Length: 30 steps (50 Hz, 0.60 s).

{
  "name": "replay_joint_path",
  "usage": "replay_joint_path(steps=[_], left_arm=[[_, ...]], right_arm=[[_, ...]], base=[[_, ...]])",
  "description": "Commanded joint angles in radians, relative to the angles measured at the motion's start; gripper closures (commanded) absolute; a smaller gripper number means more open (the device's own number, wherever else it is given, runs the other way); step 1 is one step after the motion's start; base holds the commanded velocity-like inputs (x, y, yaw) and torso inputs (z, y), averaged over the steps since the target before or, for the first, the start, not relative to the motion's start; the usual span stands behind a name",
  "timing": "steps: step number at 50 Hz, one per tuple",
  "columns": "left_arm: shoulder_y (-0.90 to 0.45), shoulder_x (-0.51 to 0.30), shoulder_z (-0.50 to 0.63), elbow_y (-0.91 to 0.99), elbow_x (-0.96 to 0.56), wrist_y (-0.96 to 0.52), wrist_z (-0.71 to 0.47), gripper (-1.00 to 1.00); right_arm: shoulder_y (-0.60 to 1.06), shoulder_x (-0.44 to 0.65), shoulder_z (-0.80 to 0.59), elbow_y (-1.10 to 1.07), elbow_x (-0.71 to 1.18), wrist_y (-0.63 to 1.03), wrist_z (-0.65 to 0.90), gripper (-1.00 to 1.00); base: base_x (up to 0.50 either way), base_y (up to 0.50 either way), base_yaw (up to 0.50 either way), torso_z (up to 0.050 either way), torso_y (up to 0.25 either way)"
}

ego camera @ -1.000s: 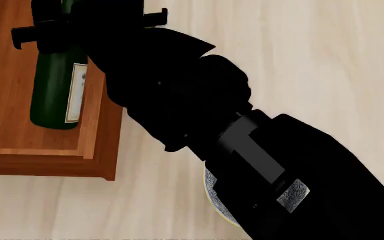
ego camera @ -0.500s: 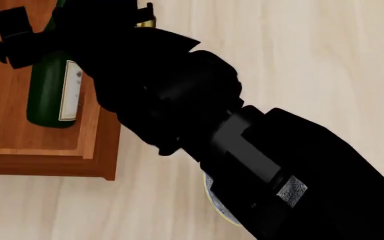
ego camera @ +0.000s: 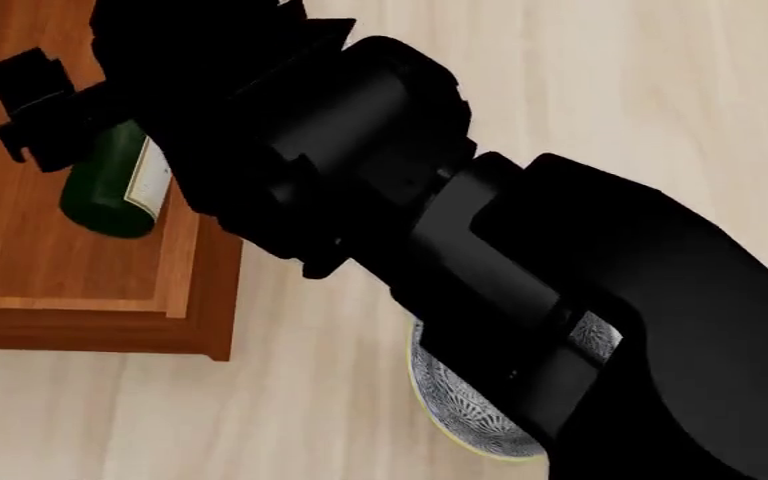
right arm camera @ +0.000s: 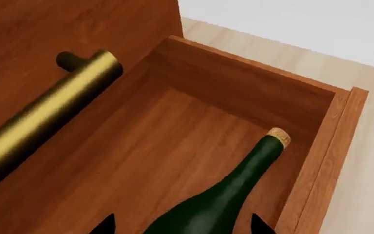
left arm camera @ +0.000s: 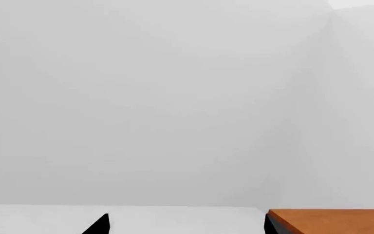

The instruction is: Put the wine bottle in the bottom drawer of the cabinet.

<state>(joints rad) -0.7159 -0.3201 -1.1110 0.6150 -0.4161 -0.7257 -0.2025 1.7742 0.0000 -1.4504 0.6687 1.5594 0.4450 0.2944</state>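
Wine bottle (right arm camera: pixel 223 195) is inside the bottom drawer (right arm camera: pixel 174 141) now: right wrist view shows its neck and cork low over the drawer floor, near the side wall, w/ the brass handle (right arm camera: pixel 44 117) of an upper drawer front above. Head view shows the green body and white label (ego camera: pixel 117 185) tilted over the open drawer (ego camera: pixel 84 325), right end effector (ego camera: pixel 71 120) around it. Looks like it's open around the bottle body, tips dark either side in the wrist view, w/ a gap on each side.

Progress: bottle is basically placed or nearly so; left to do, I'd judge, is pull arm out, maybe shut the drawer.

Hidden: right arm blocks most of the head view, incl. a patterned bowl (ego camera: pixel 458 415) partly covered on the table. Can't tell if bottle rests on the drawer floor. Left end effector: only dark tips (left arm camera: pixel 99 225) at frame edge, apparently spread, facing a blank wall.
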Motion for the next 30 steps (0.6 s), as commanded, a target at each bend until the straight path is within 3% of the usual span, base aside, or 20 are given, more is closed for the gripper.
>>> replay_joint_path(steps=[1, 30], left_arm=[[0.002, 0.000, -0.001, -0.003, 0.000, 0.006, -0.001, -1.00], [0.004, -0.008, 0.015, 0.000, 0.001, 0.000, -0.015, -1.00]], right_arm=[[0.037, 0.000, -0.124, -0.059, 0.100, 0.061, 0.068, -1.00], [0.516, 0.036, -0.099, -0.095, 0.179, 0.052, -0.045, -1.00]], base=[[0.00, 0.00, 0.00, 0.000, 0.000], [0.00, 0.00, 0.00, 0.000, 0.000]])
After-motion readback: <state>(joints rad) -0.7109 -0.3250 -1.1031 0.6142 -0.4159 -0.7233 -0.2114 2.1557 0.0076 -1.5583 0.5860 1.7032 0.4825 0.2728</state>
